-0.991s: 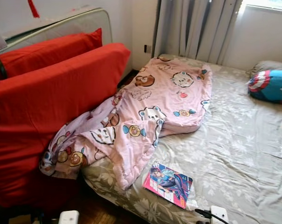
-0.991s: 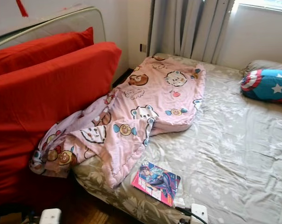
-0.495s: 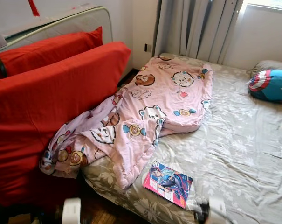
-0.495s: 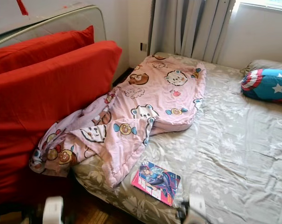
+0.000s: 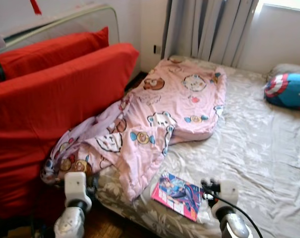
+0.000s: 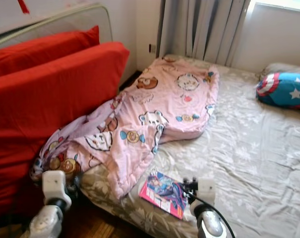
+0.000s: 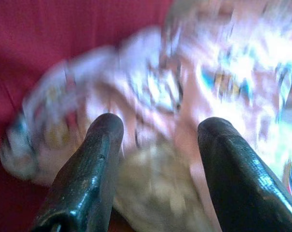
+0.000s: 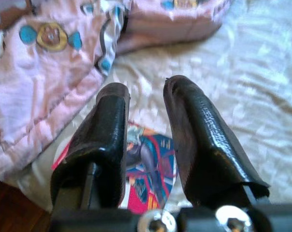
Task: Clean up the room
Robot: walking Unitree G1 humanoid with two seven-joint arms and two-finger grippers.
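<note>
Left eye view shows a room far from tidy. A pink blanket (image 5: 154, 119) lies rumpled across the bed (image 5: 254, 153), one end spilling off the near corner against the red cushions (image 5: 50, 109). A comic (image 5: 178, 195) lies flat on the sheet near the bed's front edge, just beside the blanket's hanging fold. A star-and-shield pillow (image 5: 288, 90) sits at the far side by the window, well apart from the rest. As far as can be judged, nothing has been put away yet: blanket unfolded, comic not picked up, so the whole job is left.

The left hand (image 7: 158, 140) has its two fingers spread with nothing between them, pointed at the drooping end of the blanket where it meets the cushions; that picture is blurred. The right hand (image 8: 146, 106) is also apart-fingered and empty, aimed out over the sheet beyond the comic, which shows between and below its fingers, not touched.

Against half a second ago, both arms have come up: then only smeared white wrists showed at the bottom edge, now the left wrist stands before the blanket's low corner and the right one just beside the comic. Blanket, comic and pillow lie as they did.
</note>
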